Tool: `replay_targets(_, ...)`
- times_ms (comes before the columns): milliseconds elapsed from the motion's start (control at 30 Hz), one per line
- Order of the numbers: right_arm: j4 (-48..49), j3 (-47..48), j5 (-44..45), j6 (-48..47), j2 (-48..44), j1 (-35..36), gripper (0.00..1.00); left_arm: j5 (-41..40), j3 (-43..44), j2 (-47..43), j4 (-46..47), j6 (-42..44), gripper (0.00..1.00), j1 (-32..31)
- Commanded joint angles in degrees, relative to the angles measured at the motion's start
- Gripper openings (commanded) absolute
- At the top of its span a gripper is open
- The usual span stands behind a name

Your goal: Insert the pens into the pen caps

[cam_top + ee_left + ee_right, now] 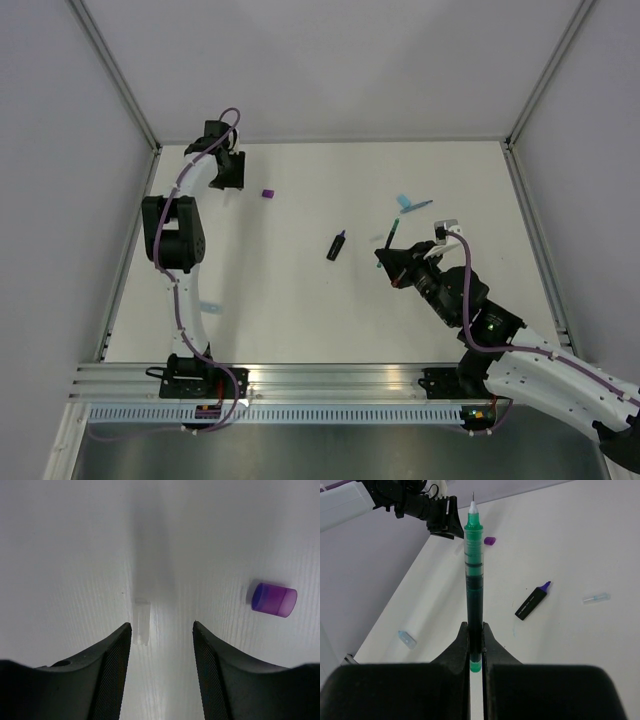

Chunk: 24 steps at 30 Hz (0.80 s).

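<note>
Looking down from the top camera, the left pincer [228, 172] hangs at the 10 o'clock corner of the white worktop [300, 310]. The stubby purple plastic cap [268, 193] lies at its 4 o'clock. The right pincer [388, 258] sits toward 3 o'clock, with the black marker with a purple end [337, 245] near its 9 o'clock.

From the left wrist, that pincer stands about half open and holds nothing. It straddles a small clear plastic cap [142, 621], which lies nearer the finger at 9 o'clock. The purple cap lies at 3 o'clock, outside the jaws. Closing off-centre could shove or tip the clear cap rather than grip it squarely.

From the right wrist, that pincer is clamped tight on the tail of a slim green plastic pen [473, 570], its tip pointing to 12 o'clock. Held so far from its tip, the pen may pivot or slip when pressed into a cap.
</note>
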Motion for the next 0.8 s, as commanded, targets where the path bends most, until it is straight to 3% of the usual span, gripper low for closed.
replay_targets(0, 1.57, -0.52, -0.87, 1.11, -0.57, 0.02, 0.00, 2.11, 2.00, 1.37, -1.64, 2.92, 0.57, 1.21)
replay_targets(767, 0.69, 0.01, -1.84, 1.11, -0.65, -0.07, 0.00, 0.61, 2.79, 5.15, -2.78, 2.56, 0.55, 2.00)
